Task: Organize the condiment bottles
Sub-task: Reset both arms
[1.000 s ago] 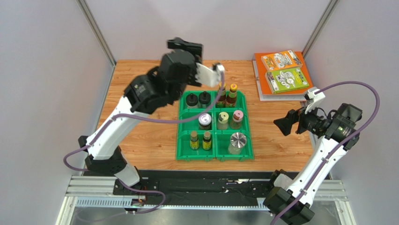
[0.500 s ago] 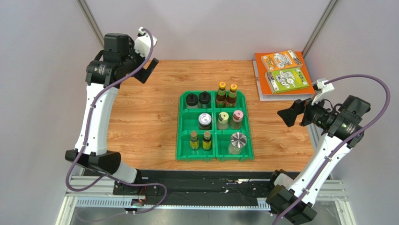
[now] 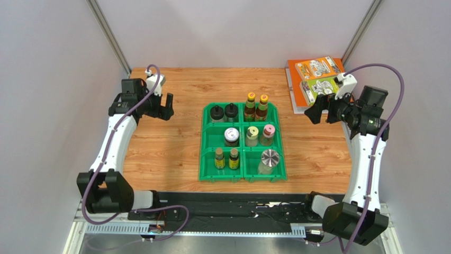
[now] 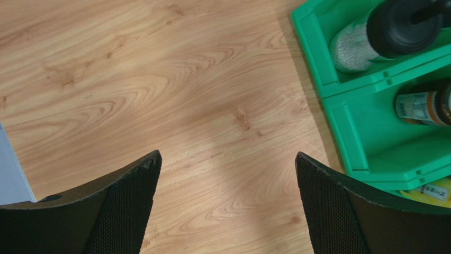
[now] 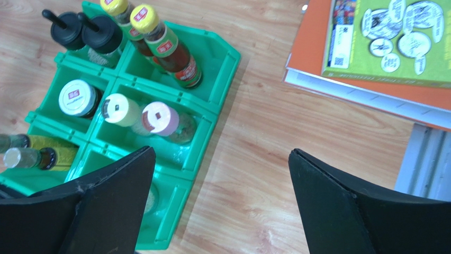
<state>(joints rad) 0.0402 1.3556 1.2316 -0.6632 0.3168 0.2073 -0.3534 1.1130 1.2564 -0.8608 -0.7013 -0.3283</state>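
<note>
The condiment bottles all stand in the green bin (image 3: 201,153). Two black-capped ones (image 3: 224,111) and two with yellow and orange caps (image 3: 256,106) fill the back row. A silver-lidded jar (image 3: 231,136), a pale-green cap (image 3: 252,135) and a pink cap (image 3: 268,134) are in the middle. Two small amber bottles (image 3: 226,157) and a wide silver-lidded jar (image 3: 269,160) are in front. My left gripper (image 3: 168,107) (image 4: 227,154) hangs open over bare wood left of the bin. Open and holding nothing too, my right gripper (image 3: 313,111) (image 5: 221,151) is to the bin's right.
Orange and green books (image 3: 320,79) (image 5: 391,42) lie stacked at the back right corner, close behind the right gripper. Grey walls enclose the table on three sides. The bin's left wall (image 4: 339,121) shows at the right of the left wrist view.
The left arm swung from above the bin's back row out to the far left, then came down beside the bin. The right arm moved back toward the books. Both grippers stayed open.
</note>
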